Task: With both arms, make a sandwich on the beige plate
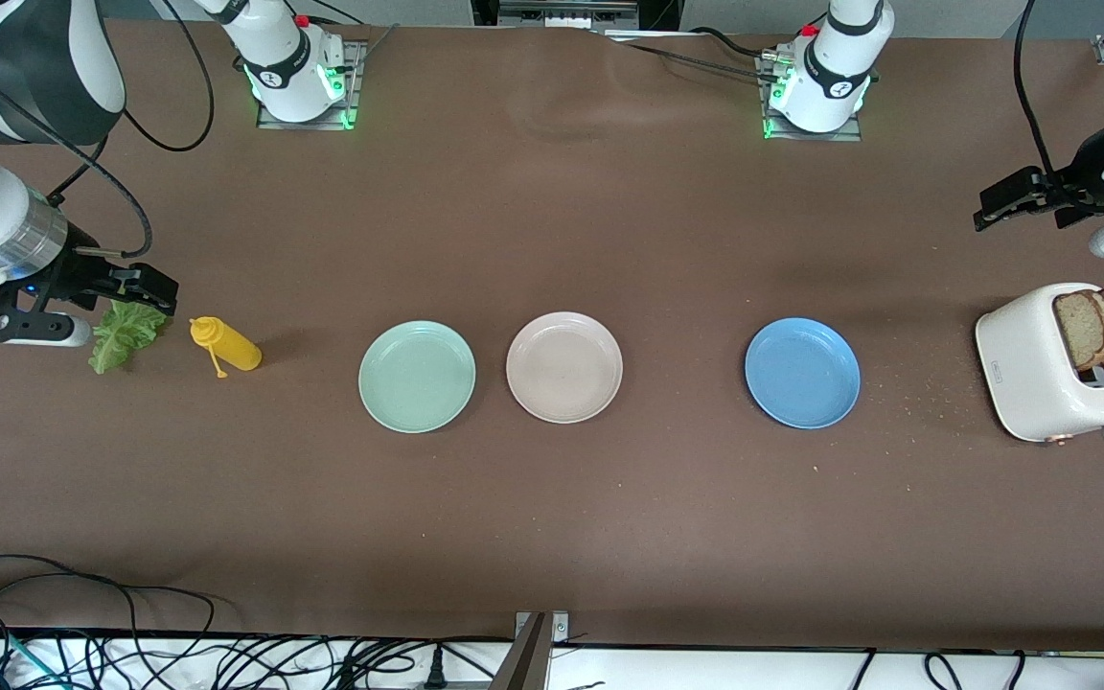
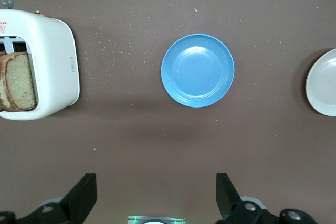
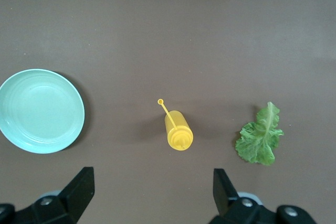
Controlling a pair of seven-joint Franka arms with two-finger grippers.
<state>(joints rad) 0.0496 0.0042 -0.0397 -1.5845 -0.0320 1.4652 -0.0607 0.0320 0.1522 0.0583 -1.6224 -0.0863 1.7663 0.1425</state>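
Both sets of fingers stand spread wide and empty as play begins. The left gripper (image 2: 155, 198) hangs over bare worktop (image 1: 552, 498) with the blue plate (image 2: 197, 70) and the white toaster (image 2: 50, 66) in its wrist view; the right gripper (image 3: 152, 195) hovers above the yellow squeeze bottle (image 3: 178, 132), the lettuce leaf (image 3: 261, 137) just beside it.

Take the beige plate (image 1: 563, 367) as the landmark: it sits bare at mid-worktop, the mint green plate (image 1: 417, 376) just beside it toward the right arm's end, the blue plate well apart toward the left arm's end. Further that way stands the toaster, two bread slices (image 1: 1100, 328) poking up from its slots. The lettuce and bottle lie at the right arm's end.

Nothing is assembled yet. The bread looks light, stiff yet crumbly; a pinch across the exposed top crust, lifting straight up, seems safest. The lettuce is limp and featherweight, so gripping near its thicker rib should stop it tearing or slipping.
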